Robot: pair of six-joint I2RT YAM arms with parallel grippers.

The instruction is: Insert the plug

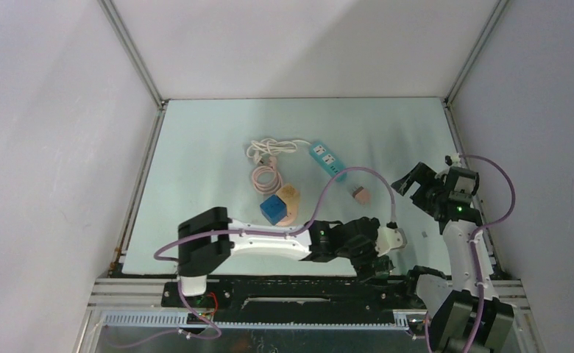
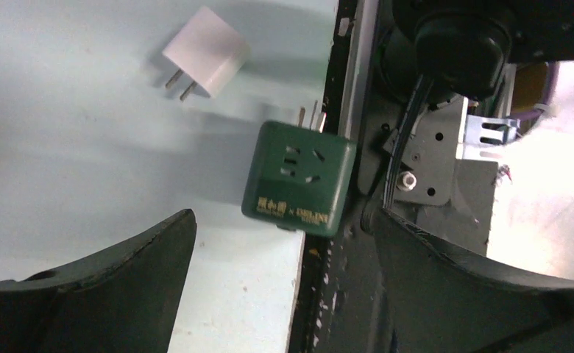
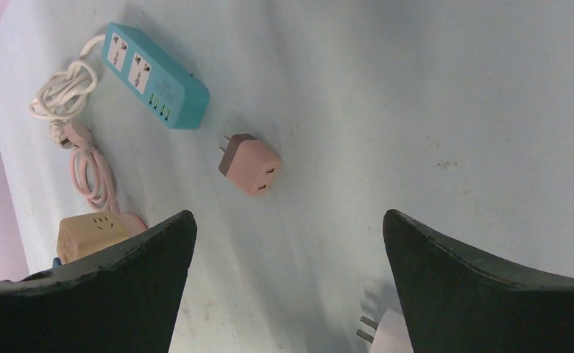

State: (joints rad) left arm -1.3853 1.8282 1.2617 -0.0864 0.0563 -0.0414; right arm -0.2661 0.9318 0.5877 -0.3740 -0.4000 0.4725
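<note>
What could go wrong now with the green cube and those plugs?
The green cube sits at the edge of the table, so a bump from the open left gripper might tip it off. The white plug lies close by and could get knocked. The power strip looks loose, so it may slide when a plug is pushed in.

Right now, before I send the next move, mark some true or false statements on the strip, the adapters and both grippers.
1. The teal power strip has empty sockets. True.
2. The left gripper is shut on the green adapter. False: its jaws stand open and the adapter lies ungripped.
3. The pink adapter is plugged into the strip. False: it lies apart from it on the table.
4. The green adapter sits at the table edge. True.
5. The right gripper is open and holds nothing. True.
</note>
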